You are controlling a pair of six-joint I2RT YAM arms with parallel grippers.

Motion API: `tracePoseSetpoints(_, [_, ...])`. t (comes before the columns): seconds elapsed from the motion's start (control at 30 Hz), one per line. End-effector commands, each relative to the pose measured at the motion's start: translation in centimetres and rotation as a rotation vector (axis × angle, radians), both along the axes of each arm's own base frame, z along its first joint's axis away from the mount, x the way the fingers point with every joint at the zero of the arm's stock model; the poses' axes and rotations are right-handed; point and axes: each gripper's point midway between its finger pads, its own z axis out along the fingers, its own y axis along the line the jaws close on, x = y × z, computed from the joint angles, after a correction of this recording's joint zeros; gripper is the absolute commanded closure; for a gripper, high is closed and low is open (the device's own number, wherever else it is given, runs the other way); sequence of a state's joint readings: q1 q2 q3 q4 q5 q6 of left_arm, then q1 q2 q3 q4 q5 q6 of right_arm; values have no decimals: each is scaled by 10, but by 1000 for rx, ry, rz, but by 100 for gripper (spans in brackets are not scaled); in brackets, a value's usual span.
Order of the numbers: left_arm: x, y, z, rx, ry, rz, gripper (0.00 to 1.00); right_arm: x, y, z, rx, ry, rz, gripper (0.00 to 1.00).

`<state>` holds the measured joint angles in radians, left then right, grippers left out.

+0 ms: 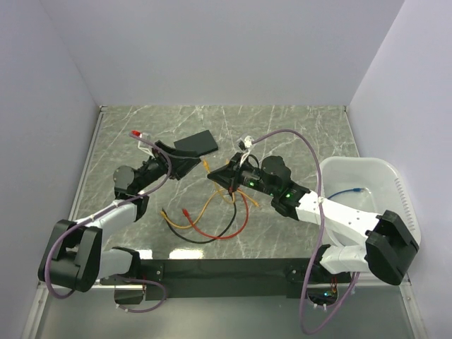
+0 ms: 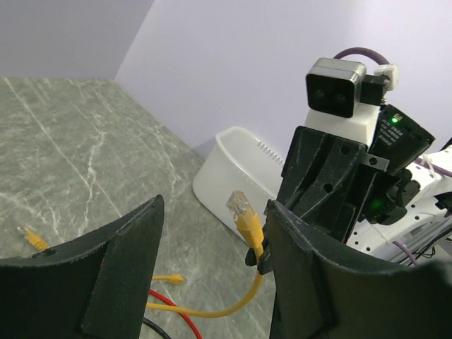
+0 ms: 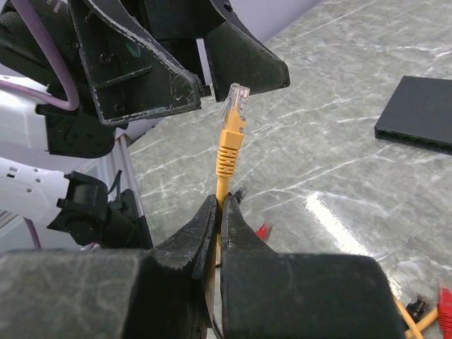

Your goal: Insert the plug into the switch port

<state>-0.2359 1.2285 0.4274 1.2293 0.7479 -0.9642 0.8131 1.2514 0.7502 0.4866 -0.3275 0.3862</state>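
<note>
Yellow cable (image 3: 221, 187): pinched just under the plug's boot by the pressed-together jaws of the right gripper (image 3: 219, 212). It was held upright off the table, near the switch (image 1: 196, 143) on its robot-facing side.
Plug (image 3: 235, 99): clear-tipped and pointing up, apart from the switch and in no port.
Left gripper (image 2: 215, 212): jaws spread, one finger on either side of the plug, with no contact made out.
Switch: lay flat on the marble-patterned table (image 1: 296, 134), just beyond both grippers and touched by neither.
Loose leads (image 1: 205, 222): red, black and yellow, on the table on the robot's side of the switch and apart from it.
White bin (image 1: 374, 173): well to the right of the switch, with a blue lead inside.
Done: the plug was off the table and in a firm grip, raised between the left fingers.
Left to do: by my judgement a hand-over or regrip, then turning the plug toward the socket edge, aligning it and pushing it home. The whole insertion was outstanding.
Top view alone: showed where the switch sat relative to both arms, and what the bin held.
Right wrist view alone: showed the pinch point under the boot and one long edge of the switch, its sockets too dim to count.
Left wrist view alone: showed the gap between the plug and each left finger. The switch was out of that view.
</note>
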Motion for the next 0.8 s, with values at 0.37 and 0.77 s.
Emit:
tracePoseSetpoints(0.37, [-3,-14,25,-40,-91,-54,41,15,2,2,21,4,-27,100])
tracePoseSetpoints(0.77, [78,38,1,151,281,536,38,63,-32,-30,-290,-8,-463,100])
